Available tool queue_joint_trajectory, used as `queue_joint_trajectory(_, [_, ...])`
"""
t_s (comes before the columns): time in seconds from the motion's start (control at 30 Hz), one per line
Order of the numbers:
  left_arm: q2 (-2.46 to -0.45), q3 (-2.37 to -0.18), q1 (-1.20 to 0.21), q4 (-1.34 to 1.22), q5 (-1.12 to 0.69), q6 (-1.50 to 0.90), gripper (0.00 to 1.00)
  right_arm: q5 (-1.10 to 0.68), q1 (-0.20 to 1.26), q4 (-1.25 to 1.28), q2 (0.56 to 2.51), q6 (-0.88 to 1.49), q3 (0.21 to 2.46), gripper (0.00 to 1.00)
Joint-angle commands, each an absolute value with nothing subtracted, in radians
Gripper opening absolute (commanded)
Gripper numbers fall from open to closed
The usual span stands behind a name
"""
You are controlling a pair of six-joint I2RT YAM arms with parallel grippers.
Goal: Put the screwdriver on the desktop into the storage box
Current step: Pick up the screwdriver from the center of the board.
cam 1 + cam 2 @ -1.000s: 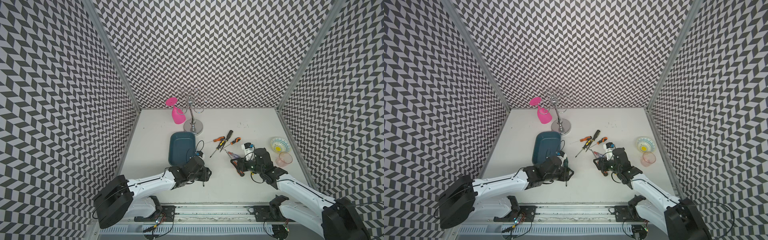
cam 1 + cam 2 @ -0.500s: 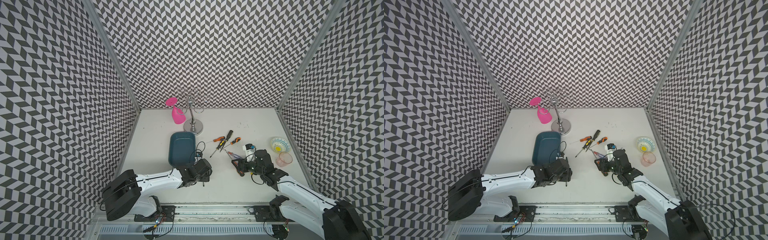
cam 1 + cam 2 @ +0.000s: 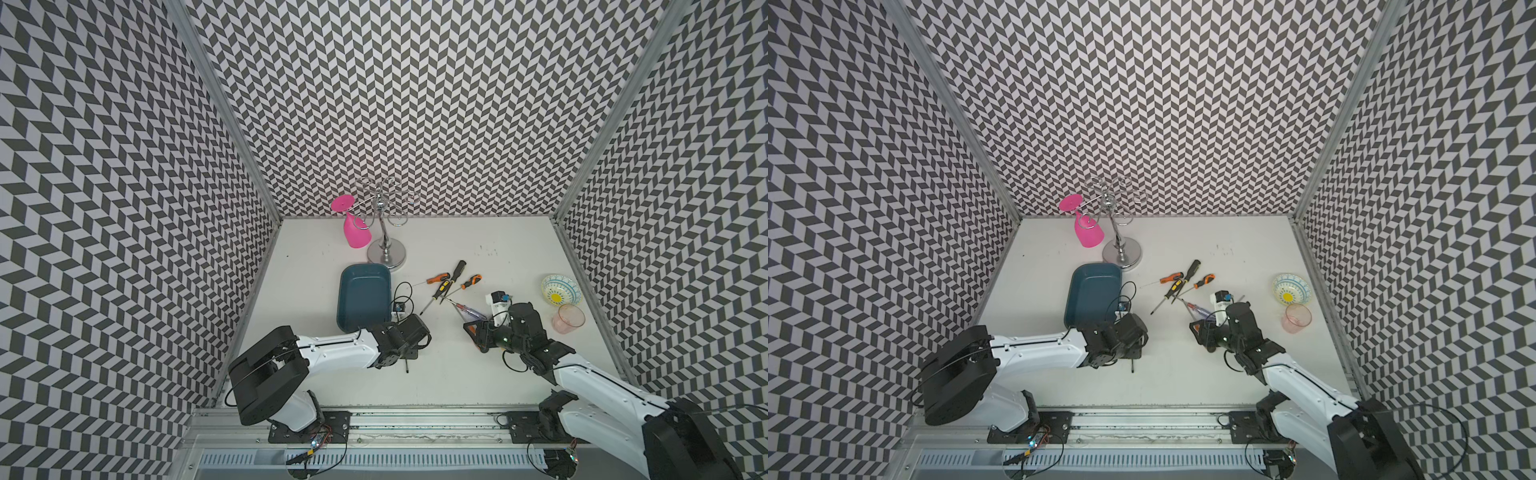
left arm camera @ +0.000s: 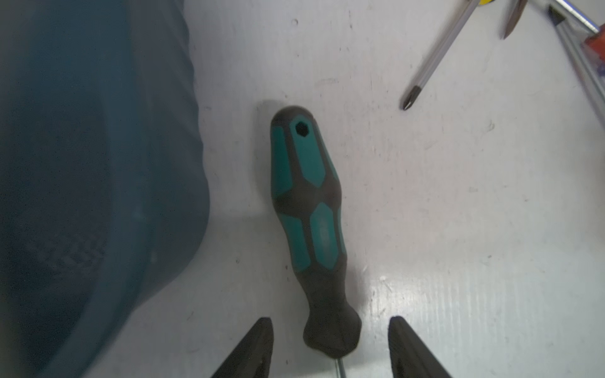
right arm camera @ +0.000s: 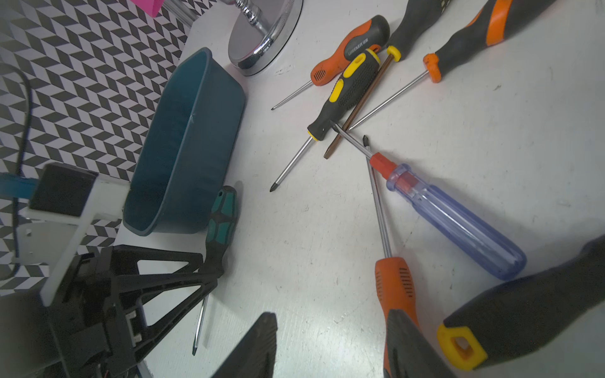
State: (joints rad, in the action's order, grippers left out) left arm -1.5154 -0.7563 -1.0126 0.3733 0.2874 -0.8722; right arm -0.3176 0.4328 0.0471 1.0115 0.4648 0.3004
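1. Left claw [image 4: 330, 322] first: jaws apart, straddling the collar end of the teal-and-black screwdriver [image 4: 307, 212]. There is a gap on both sides of the handle, so nothing is clamped yet.
2. That screwdriver lies flat on the desktop [image 3: 457, 374], just beside the storage box [image 3: 364, 299] without touching it. It sits about 5 o'clock from the box's middle, handle toward 12, shaft toward 6.
3. Here's the change: over the last second the left arm [image 3: 332, 353] has swung its dark shoulder block in toward the middle. That has brought the claw a shade lower, over the handle.
4. The box is empty. My read is that the approach is finished and the squeeze comes next, then a short carry toward 11 o'clock.
5. Pose: the left arm is low, its white forearm runs almost flat from 9 to 3, and the wrist is folded down.
6. Right claw [image 5: 331, 314], at 3 o'clock of the left one: jaws apart over the desktop. An orange-handled screwdriver [image 5: 394, 284] runs beside or under one finger; I cannot tell whether they touch.
7. The right arm [image 3: 590, 382] reaches in from 5 o'clock and has hardly stirred.
8. The loose screwdrivers [image 3: 451, 282] wait at 1 o'clock.
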Motion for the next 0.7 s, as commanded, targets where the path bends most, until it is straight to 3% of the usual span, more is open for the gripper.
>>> queue_joint_trajectory(0.0, [-1.548,-0.798,-1.008,0.358,0.287,-0.837,0.56,-0.316,0.441,0.109,1.024,0.478,0.291,0.57])
queue_joint_trajectory(0.47, [-1.613,-0.833,-1.011,0.321,0.237,-0.773,0.26,-0.308,0.441,0.125,1.049,0.483,0.284,0.57])
queue_joint_trajectory(0.57, [-1.615,-0.837,-1.011,0.322,0.239,-0.765,0.23,-0.306,0.441,0.127,1.057,0.486,0.285,0.57])
queue_joint_trajectory(0.67, [-1.624,-0.851,-1.011,0.333,0.245,-0.757,0.32,-0.302,0.442,0.127,1.054,0.486,0.284,0.57])
